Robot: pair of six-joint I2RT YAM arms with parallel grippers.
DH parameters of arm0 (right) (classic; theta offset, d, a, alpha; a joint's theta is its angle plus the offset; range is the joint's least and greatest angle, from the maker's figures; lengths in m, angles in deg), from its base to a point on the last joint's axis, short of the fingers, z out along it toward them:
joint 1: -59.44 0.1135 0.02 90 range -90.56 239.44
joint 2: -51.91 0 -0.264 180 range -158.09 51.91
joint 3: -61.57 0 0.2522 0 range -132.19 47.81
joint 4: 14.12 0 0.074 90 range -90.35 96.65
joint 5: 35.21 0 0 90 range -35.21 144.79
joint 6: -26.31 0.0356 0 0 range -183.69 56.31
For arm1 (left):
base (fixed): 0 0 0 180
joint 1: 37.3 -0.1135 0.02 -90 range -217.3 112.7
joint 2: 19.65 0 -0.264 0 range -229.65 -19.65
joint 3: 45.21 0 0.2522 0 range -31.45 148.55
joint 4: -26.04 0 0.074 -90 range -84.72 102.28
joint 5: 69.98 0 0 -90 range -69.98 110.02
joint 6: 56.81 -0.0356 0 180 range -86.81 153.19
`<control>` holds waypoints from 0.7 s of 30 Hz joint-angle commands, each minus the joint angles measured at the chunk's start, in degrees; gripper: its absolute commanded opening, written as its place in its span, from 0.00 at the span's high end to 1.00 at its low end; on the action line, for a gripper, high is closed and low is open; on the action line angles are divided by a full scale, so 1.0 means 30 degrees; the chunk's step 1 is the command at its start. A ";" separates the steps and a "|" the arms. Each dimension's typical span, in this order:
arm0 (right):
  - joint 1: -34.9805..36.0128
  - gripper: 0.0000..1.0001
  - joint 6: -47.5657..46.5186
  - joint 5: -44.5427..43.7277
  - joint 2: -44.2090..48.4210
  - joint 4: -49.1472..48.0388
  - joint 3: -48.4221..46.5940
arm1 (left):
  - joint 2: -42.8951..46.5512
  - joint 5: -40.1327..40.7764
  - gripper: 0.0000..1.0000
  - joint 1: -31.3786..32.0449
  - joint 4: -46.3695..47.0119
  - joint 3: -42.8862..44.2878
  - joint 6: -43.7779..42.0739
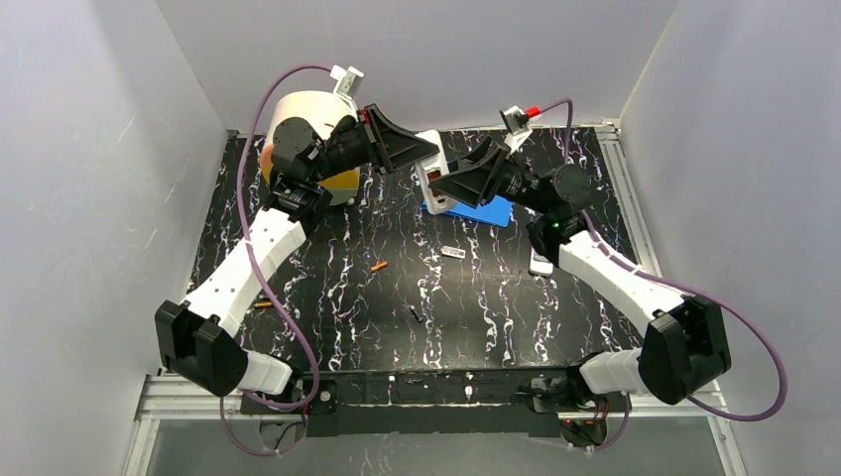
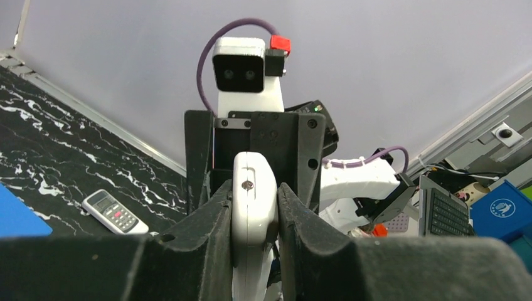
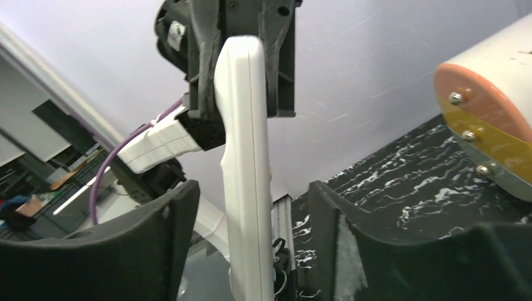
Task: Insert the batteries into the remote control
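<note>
Near the middle of the black marbled table [image 1: 327, 327], a dark battery [image 1: 414, 313] lies loose. An orange battery [image 1: 378, 266] lies a bit farther back, apart from it, and both are well apart from the grippers. A small white piece [image 1: 453, 252] sits just beyond, too small to tell what it is. A small keypad remote [image 2: 116, 212] lies flat on the table, buttons up, near the right arm. Farther back both arms meet above the table. The left gripper [image 2: 255, 188] is clamped on the white remote control [image 3: 244, 157], fingers pressed on both its sides, holding it in the air on edge. The right gripper [image 3: 251, 185] faces it with jaws spread. The remote control's free end sits between them, with a gap on each side and no contact. A blue pad [image 1: 481, 211] lies below the grippers. A white cylinder [image 1: 302, 109] with an orange face stands at the far left.
</note>
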 commanded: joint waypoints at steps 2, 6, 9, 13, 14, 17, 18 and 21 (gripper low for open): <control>-0.0110 0.14 -0.1887 -0.1750 0.1067 0.5326 -0.1425 | 0.0383 -0.0135 1.00 -0.0357 0.0224 -0.0642 -0.1130; -0.1181 0.06 -0.1604 -0.3226 0.2386 0.6608 -0.0858 | 0.0695 0.0348 1.00 -0.1484 -0.0366 -0.1657 -0.2164; -0.2785 0.07 -0.2222 -0.3625 0.3330 0.7963 -0.0325 | 0.1239 0.1352 1.00 -0.2478 -0.2396 -0.2654 -0.3967; -0.2928 0.13 -0.8235 -0.4326 0.2636 1.6938 -0.2187 | 0.2638 0.5970 1.00 -0.2950 -0.8595 -0.3389 -0.7838; -0.2825 0.16 -0.9327 -0.4645 0.2173 1.8787 -0.2525 | 0.2954 0.7398 1.00 -0.2954 -0.9934 -0.3430 -0.8644; -0.1865 0.22 -1.1488 -0.6513 0.0970 2.2385 -0.2671 | 0.3908 0.9855 1.00 -0.2989 -1.3066 -0.3826 -1.0108; -0.1407 0.24 -1.1916 -0.7145 0.0474 2.3086 -0.2622 | 0.4255 1.0282 1.00 -0.2981 -1.3554 -0.4030 -1.0366; 0.0860 0.30 -1.2908 -0.9724 -0.1276 2.4602 -0.2609 | 0.5314 1.1105 1.00 -0.3004 -1.4159 -0.4821 -1.0701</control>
